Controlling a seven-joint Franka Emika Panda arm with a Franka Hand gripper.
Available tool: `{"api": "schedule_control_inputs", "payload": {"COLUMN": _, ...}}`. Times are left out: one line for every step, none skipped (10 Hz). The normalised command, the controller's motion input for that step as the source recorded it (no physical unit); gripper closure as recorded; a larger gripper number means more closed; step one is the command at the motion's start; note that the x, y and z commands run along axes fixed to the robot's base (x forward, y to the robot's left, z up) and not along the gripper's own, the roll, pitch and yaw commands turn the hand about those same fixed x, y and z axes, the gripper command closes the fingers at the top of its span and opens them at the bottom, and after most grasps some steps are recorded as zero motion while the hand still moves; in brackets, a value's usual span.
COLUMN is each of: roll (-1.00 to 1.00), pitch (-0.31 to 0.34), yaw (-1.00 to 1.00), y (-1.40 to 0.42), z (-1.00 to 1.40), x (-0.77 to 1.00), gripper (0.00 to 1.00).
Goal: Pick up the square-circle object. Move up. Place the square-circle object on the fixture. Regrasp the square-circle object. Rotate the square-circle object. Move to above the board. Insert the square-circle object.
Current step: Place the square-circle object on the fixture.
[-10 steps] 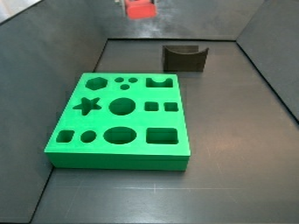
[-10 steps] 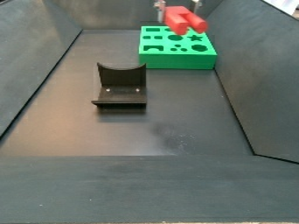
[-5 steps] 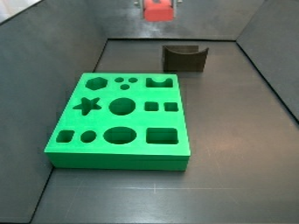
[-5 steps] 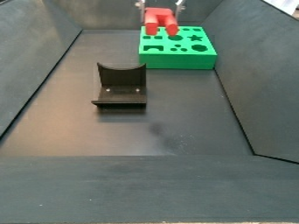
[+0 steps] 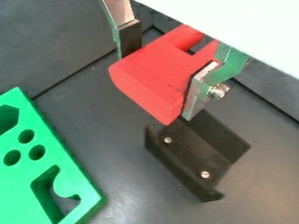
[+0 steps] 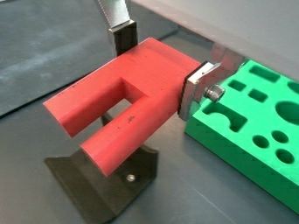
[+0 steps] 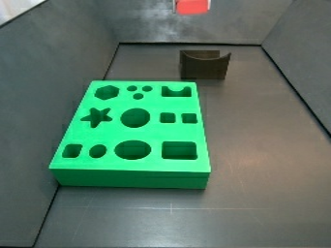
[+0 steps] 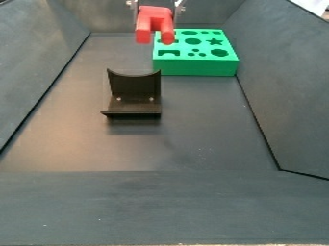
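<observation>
Square-circle object (image 6: 122, 105) clamped in gripper (image 6: 158, 61); above fixture (image 5: 197, 155).

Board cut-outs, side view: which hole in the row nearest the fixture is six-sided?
With the gripper overhead holding the red peg, it is the hexagon hole at the board's far-left corner; its neighbours are round or notched.

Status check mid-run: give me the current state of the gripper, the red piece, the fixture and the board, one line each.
gripper: raised high above the floor, shut on the square-circle object.
square-circle object: clamped between the fingers, off every surface, in the air over the fixture in both wrist views.
fixture: standing on the floor, notch empty.
board: flat on the floor, all visible cut-outs empty.
</observation>
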Motion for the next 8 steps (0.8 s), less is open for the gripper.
{"api": "schedule_control_inputs", "payload": {"roll": -1.00, "pitch": 0.049, "yaw": 0.01, "y": 0.38, "z": 0.03, "x": 0.77, "gripper": 1.00}}
{"api": "schedule_control_inputs", "payload": {"roll": -1.00, "pitch": 0.065, "yaw": 0.00, "y": 0.20, "z": 0.01, "x": 0.70, "gripper": 1.00}}
{"api": "schedule_control_inputs", "payload": {"roll": -1.00, "pitch": 0.076, "yaw": -0.01, "y": 0.06, "z": -0.01, "x": 0.64, "gripper": 1.00}}
{"api": "schedule_control_inputs", "payload": {"roll": -1.00, "pitch": 0.089, "yaw": -0.03, "y": 0.05, "z": -0.01, "x": 0.55, "gripper": 1.00}}
{"api": "schedule_control_inputs", "payload": {"roll": -1.00, "pitch": 0.102, "yaw": -0.04, "y": 0.05, "z": -0.01, "x": 0.47, "gripper": 1.00}}
{"api": "schedule_control_inputs", "payload": {"roll": -1.00, "pitch": 0.113, "yaw": -0.06, "y": 0.05, "z": -0.02, "x": 0.39, "gripper": 1.00}}
{"api": "schedule_control_inputs", "payload": {"roll": -1.00, "pitch": 0.126, "yaw": -0.09, "y": 0.05, "z": -0.02, "x": 0.30, "gripper": 1.00}}
{"api": "schedule_control_inputs", "payload": {"roll": -0.86, "pitch": 0.118, "yaw": -0.10, "y": 0.05, "z": -0.02, "x": 0.23, "gripper": 1.00}}
